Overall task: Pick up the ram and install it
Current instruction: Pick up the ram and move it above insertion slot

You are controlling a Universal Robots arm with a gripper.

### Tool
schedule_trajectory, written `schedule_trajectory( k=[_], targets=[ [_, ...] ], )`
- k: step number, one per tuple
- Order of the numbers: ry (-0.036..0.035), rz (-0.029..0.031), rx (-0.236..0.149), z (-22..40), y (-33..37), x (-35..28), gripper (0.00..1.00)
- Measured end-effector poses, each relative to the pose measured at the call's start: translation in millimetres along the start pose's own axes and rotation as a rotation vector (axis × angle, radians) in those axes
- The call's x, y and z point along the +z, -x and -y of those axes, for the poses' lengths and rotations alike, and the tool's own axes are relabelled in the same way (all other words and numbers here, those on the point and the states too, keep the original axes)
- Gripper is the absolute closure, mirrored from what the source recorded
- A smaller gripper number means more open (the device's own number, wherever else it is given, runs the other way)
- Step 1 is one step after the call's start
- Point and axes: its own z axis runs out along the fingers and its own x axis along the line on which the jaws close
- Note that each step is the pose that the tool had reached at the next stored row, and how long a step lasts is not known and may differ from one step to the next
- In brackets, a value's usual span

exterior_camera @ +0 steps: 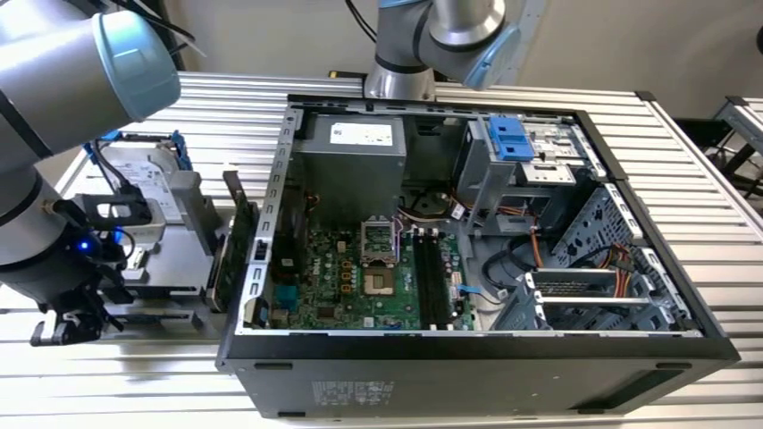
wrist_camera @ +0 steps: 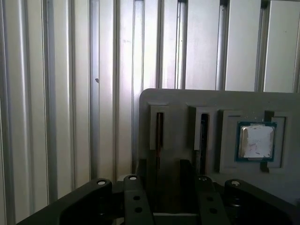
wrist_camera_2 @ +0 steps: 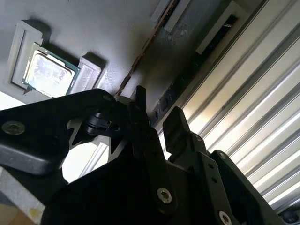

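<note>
In the first wrist view the ram (wrist_camera: 160, 132) stands edge-on as a thin brownish strip in a slot of a grey holder tray (wrist_camera: 178, 101). A second thin dark board (wrist_camera: 203, 136) stands in the slot beside it. My gripper (wrist_camera: 166, 187) is open just above the tray, its black fingers (wrist_camera: 133, 192) either side of the ram's slot and not touching it. In the second wrist view the ram's edge (wrist_camera_2: 136, 65) runs past the gripper (wrist_camera_2: 158, 123). In the exterior view the gripper (exterior_camera: 66, 326) hangs low at the exterior view's left, beside the open computer case (exterior_camera: 477, 349).
A bare processor chip (wrist_camera: 255, 142) lies in a recess of the same tray. The motherboard (exterior_camera: 357, 277) with its black memory slots (exterior_camera: 435, 286) lies in the case. A hard drive in a blue frame (exterior_camera: 149, 179) and an upright green card (exterior_camera: 238, 241) stand left of it.
</note>
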Motion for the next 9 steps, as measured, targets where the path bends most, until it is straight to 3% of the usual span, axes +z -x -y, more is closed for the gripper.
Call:
schedule_trajectory(
  k=[9],
  targets=[
    [0.0002,0.0000,-0.004,0.1,-0.1,0.2,0.00]
  ],
)
